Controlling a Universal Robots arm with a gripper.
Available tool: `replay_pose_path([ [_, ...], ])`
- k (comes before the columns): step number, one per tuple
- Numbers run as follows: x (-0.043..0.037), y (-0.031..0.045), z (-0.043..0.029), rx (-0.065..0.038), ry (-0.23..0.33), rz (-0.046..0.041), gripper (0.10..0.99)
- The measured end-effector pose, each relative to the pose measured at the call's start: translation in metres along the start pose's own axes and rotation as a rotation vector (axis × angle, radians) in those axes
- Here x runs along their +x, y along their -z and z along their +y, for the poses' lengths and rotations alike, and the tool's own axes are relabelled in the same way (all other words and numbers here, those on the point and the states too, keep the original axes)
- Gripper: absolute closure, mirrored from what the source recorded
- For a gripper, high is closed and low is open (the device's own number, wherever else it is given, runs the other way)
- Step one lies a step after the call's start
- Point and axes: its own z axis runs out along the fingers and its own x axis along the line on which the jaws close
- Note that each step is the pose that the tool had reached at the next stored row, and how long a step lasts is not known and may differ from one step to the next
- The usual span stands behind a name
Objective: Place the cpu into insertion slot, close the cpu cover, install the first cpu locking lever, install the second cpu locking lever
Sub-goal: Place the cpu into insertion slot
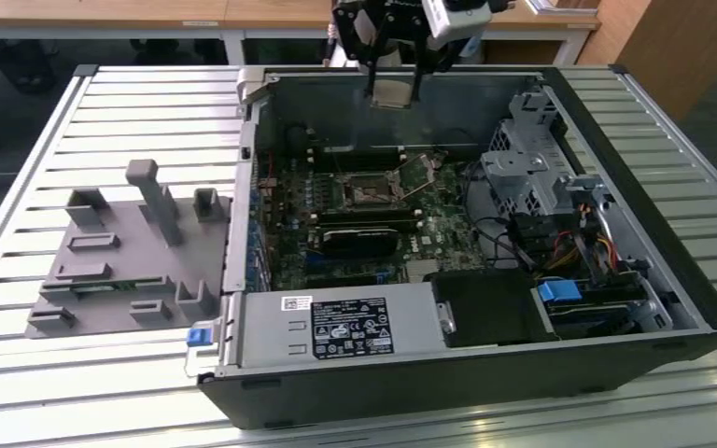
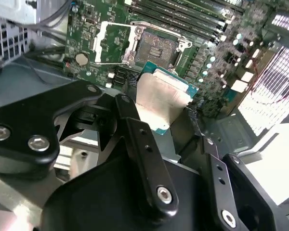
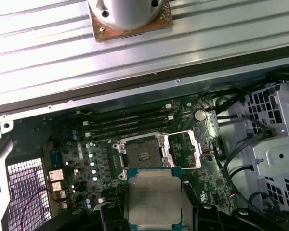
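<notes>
The cpu (image 3: 154,199) hangs in the air above the motherboard (image 3: 67,154), its silvery-grey metal top showing in both wrist views. The black fingers (image 2: 135,130) of the gripper (image 1: 394,86) pinch it by two opposite edges. In the exterior view, it is held high over the far wall of the open computer case (image 1: 458,387), well clear of the insertion slot (image 1: 368,189) and farther back than it.

In the first wrist view, the insertion slot (image 3: 143,155) lies open and bare, a dark square with a silvery metal rim, and the chip's near edge is just short of it. The cpu cover (image 2: 99,43) is swung back from the insertion slot and lies flat on the board right beside it, green board showing through its window. On another side of the insertion slot run the long black memory sticks (image 3: 130,124), parallel to its edge.

In the exterior view, a grey power supply (image 1: 333,327) sits nearer the camera than the insertion slot, against the case's front wall. The case lies on its side on a slatted metal worktop (image 1: 147,103). A grey fixture block (image 1: 122,271) stands on the worktop well away from the insertion slot, towards the exterior view's left.
</notes>
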Motion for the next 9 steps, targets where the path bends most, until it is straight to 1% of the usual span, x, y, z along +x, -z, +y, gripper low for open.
replay_pose_path([
  [9,0.0000,-0.0012,-0.0001,-0.003,-0.153,-0.0137,0.557],
])
